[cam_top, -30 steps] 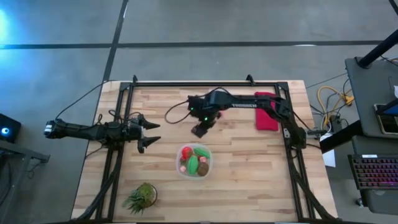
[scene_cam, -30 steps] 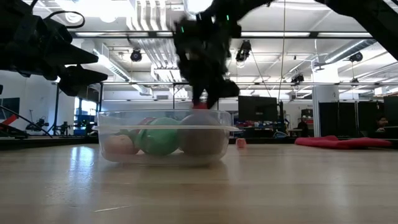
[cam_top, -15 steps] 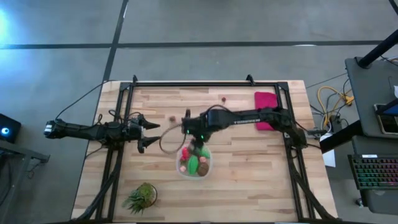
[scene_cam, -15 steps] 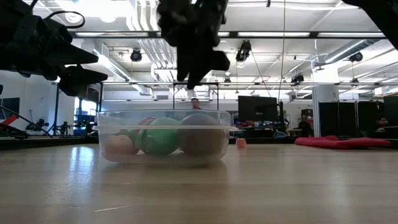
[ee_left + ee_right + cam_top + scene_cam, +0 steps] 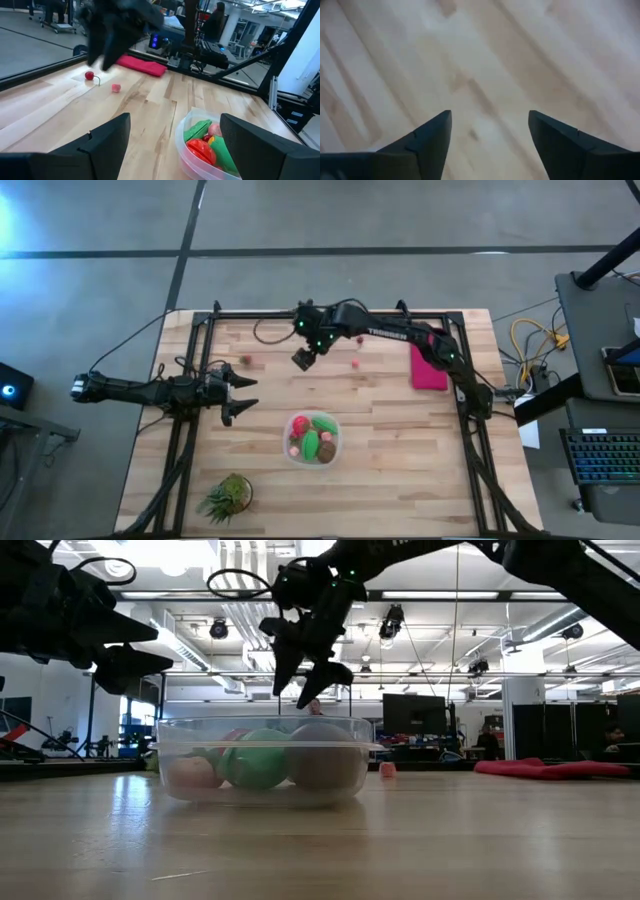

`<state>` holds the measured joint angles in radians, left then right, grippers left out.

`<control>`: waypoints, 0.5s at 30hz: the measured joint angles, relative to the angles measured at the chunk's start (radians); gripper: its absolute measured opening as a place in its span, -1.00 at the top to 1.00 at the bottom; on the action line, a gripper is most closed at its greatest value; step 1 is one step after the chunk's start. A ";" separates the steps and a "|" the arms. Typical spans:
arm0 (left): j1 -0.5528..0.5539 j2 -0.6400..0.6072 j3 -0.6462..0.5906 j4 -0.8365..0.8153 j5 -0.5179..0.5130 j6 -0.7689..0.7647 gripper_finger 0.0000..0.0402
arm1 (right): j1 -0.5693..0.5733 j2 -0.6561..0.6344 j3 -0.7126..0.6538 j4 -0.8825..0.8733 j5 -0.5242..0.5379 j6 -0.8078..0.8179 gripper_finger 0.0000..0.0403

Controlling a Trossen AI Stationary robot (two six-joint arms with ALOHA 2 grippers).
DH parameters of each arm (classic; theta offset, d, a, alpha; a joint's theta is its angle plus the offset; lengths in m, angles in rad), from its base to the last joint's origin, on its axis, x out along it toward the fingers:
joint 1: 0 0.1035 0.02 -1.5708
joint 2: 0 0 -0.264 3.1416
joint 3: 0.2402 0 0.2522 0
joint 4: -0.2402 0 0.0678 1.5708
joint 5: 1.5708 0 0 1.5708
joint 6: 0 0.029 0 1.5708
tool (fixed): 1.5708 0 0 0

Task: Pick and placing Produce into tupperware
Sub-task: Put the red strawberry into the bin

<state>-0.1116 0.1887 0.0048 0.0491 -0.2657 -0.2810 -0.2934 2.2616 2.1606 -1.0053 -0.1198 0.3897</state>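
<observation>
At the near edge of the table stands a small spiky potted plant (image 5: 228, 495), clear of the work and unlikely to be struck. Just beyond it, near the middle, sits the tupperware (image 5: 286, 448), already holding a red tomato (image 5: 300, 427), a green piece (image 5: 311, 444) and a brown piece (image 5: 326, 450) packed close together. That crowding is the first hazard: a berry released from height may bounce off the rounded pieces and hop over the shallow wall.

To the left of the tub the left gripper (image 5: 243, 398) waits above the wood with its fingers spread wide and nothing between them. It lies well apart from the tub, so I see little chance of a clash unless the right arm swings wide on its way back.

Farther out, the right gripper (image 5: 303, 359) hangs above the far half of the table, its fingers parted and empty; its wrist view shows only bare planks between them. So it is lined up on no berry yet, and closing there would catch nothing.

Three tiny berries lie loose on the far half: one to the gripper's left (image 5: 245, 360), one to its right (image 5: 355, 364), and one nearer the far rail (image 5: 359, 337). Being small and round, they would likely roll if a finger nudged them, or squirt sideways out of an off-centre pinch, perhaps off towards the table's far edge.

Beyond them on the right lies the red cloth (image 5: 428, 360), no part of the job.
</observation>
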 joint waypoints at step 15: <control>0.001 0.021 0.038 0.801 -0.263 -0.202 -0.47 | -0.041 0.000 0.153 -0.031 0.016 -0.166 -0.31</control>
<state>-0.1108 0.2094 0.0425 0.8501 -0.5288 -0.4827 -0.3340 2.2616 2.3133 -1.0359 -0.1036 0.2237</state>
